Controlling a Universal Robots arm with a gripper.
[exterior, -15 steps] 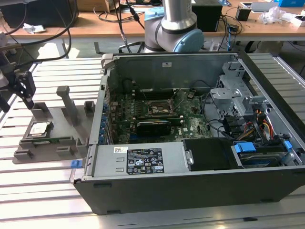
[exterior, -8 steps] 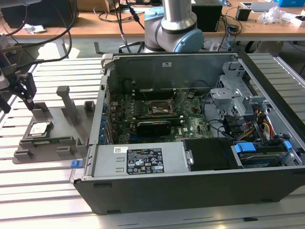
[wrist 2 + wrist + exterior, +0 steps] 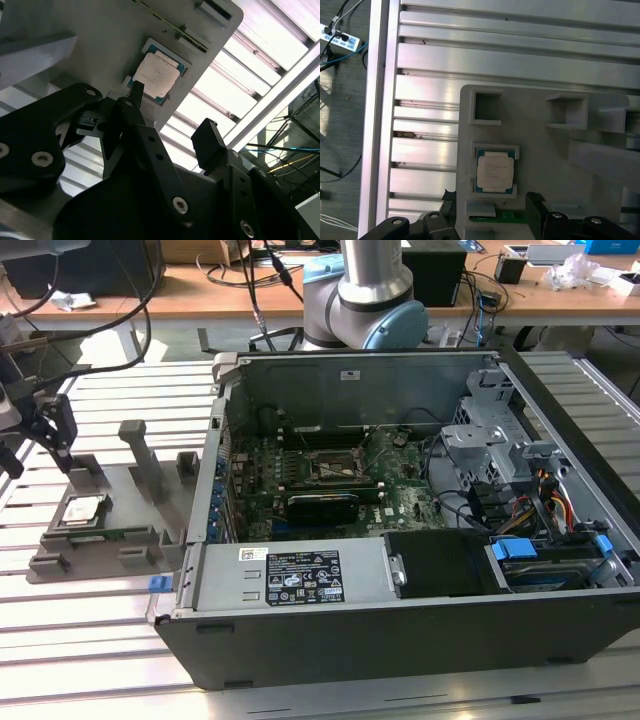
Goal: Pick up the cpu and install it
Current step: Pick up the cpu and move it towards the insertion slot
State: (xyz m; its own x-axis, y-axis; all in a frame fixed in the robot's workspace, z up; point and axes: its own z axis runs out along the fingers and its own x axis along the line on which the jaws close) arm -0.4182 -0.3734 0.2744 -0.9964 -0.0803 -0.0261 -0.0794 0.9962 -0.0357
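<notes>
Hovering above a flat grey plastic fixture plate (image 3: 550, 165), the black two-fingered gripper (image 3: 492, 200) is recorded as part open: released, nothing held, nothing touched. In the first wrist view the two black fingertips (image 3: 535, 202) are set well apart. The cpu (image 3: 495, 171), a thin square chip with a dull silvery metal top and pale rim, is seated flat in a square recess of the fixture plate, just beyond the fingertips and roughly centred on the gap between them. In the second wrist view the cpu (image 3: 157, 75) is noted just past one fingertip (image 3: 135, 91). In the exterior view the cpu (image 3: 83, 510) lies below the gripper, apart from it. An open grey-and-black metal computer case (image 3: 400, 640) lies well off to the gripper's side, a square socket frame (image 3: 333, 468) showing on its green board. Plate and case rest on a ribbed aluminium table (image 3: 90, 650).
</notes>
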